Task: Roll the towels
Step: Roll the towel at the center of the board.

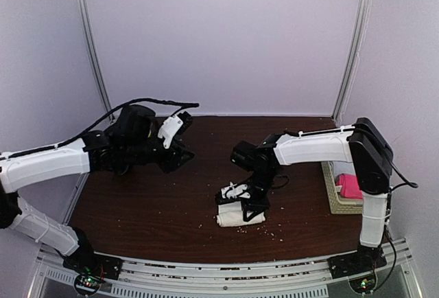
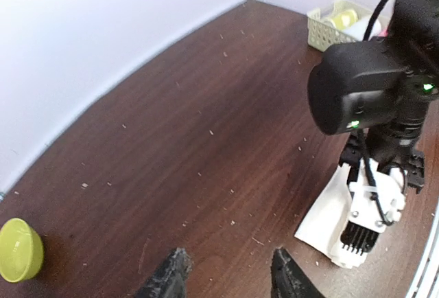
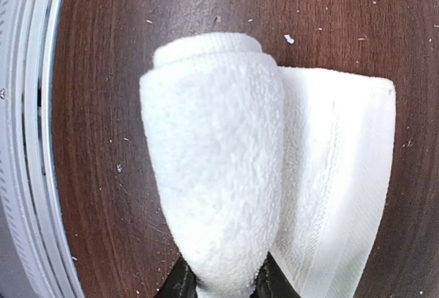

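The half-rolled cream towel [image 3: 219, 167] lies near the front middle of the table [image 1: 151, 202], its rolled part pinched between the right gripper's [image 3: 223, 285] fingers, while the left gripper [image 2: 230, 277] hangs spread and empty, well apart.

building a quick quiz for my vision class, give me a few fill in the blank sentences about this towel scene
1. The cream towel is pinched at its rolled part by the jaws of the ___ arm.
2. The pink towel lies in the ___ at the right side of the table.
3. The jaws of the left arm stand open, holding ___.

Missing words: right; basket; nothing
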{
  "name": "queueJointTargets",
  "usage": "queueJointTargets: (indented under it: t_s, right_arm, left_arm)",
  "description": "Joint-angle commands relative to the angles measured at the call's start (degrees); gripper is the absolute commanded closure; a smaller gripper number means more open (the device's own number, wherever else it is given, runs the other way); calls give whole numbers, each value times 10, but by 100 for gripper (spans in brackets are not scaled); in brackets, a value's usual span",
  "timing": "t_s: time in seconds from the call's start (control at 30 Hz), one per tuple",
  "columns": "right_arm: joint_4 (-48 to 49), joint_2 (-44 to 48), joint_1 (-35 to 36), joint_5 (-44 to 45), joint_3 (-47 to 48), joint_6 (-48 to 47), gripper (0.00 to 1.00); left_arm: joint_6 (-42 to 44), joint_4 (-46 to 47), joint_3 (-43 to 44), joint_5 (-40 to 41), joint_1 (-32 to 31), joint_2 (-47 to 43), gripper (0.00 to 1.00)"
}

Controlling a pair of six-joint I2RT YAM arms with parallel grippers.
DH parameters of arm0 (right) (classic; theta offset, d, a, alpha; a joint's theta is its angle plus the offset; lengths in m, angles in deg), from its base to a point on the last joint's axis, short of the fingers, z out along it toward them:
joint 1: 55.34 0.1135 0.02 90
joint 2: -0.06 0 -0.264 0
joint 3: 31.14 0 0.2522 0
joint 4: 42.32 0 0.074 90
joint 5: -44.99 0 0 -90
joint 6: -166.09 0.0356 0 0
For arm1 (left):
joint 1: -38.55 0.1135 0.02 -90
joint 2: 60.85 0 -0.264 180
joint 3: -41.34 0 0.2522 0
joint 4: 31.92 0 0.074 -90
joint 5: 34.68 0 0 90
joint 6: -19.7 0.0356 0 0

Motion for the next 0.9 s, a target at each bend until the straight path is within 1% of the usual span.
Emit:
queueJointTargets:
  t_s: [0.0, 0.07, 0.13, 0.17, 0.2, 0.23, 0.27, 0.3, 0.33, 0.37, 0.43, 0.5, 0.57, 0.67, 0.77, 0.87]
  right_arm:
    - [-104, -97, -40, -50, 51, -23, 76]
    - [-135, -132, -56, -69, 88, -37, 75]
    - [-170, -164, -69, -90, 121, -45, 75]
    - [-180, -179, -76, -98, 134, -46, 75]
    - [-186, -192, -82, -105, 146, -44, 75]
    - [-190, -200, -89, -111, 154, -42, 75]
    - [-195, -208, -93, -116, 160, -42, 76]
    - [-200, -214, -96, -120, 166, -44, 75]
    - [-206, -220, -98, -124, 170, -46, 75]
    - [-212, -225, -100, -127, 176, -49, 75]
    - [-219, -237, -103, -131, 184, -51, 75]
    - [-214, -241, -105, -135, 186, -47, 75]
    - [-212, -245, -105, -141, 186, -47, 75]
    - [-210, -246, -106, -144, 186, -46, 75]
    - [-209, -246, -106, -146, 183, -46, 75]
    - [-209, -243, -107, -146, 180, -47, 75]
  left_arm:
    - [71, 169, -87, 112, -10, -107, 48]
    - [79, 220, -125, 120, -8, -135, 21]
    - [79, 250, -141, 125, -5, -138, 6]
    - [84, 248, -137, 121, -4, -133, 4]
    - [96, 234, -127, 102, -4, -125, 6]
    - [118, 213, -112, 60, -4, -116, 10]
    - [136, 191, -100, 16, -5, -107, 18]
    - [148, 166, -86, -20, -10, -98, 24]
    - [154, 151, -76, -30, -22, -91, 28]
    - [159, 147, -74, -10, -43, -86, 30]
    - [187, 152, -86, 43, -101, -79, 30]
    - [227, 160, -96, 68, -168, -62, 27]
    - [252, 143, -83, 77, -203, -23, 25]
    - [248, 85, -29, 120, -230, 71, 25]
    - [247, 76, 2, 164, -251, 143, 25]
    - [252, 75, 28, 186, -256, 203, 26]
